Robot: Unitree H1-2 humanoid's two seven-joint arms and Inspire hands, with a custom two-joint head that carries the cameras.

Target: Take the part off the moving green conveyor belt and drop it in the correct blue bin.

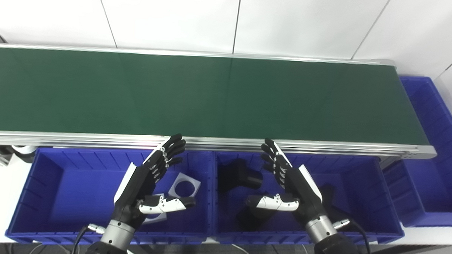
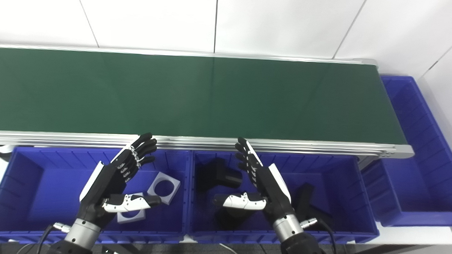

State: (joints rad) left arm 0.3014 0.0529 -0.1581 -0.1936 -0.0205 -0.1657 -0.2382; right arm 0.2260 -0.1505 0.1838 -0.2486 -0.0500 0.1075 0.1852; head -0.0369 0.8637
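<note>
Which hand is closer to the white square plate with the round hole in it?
Left. The left hand hovers right beside the white plate in the left bin. The right hand is over the middle bin, past the divider.

You see the left hand (image 1: 148,184) and right hand (image 1: 289,185) raised side by side, palms facing each other, fingers extended and close together, thumbs pointing inward, both holding nothing.

A green conveyor belt (image 1: 197,94) with silver rails runs left to right, its surface bare. Below its near rail sit 2 blue bins (image 1: 58,189) (image 1: 362,199) side by side; a 3rd bin (image 1: 432,149) stands at its right end.
</note>
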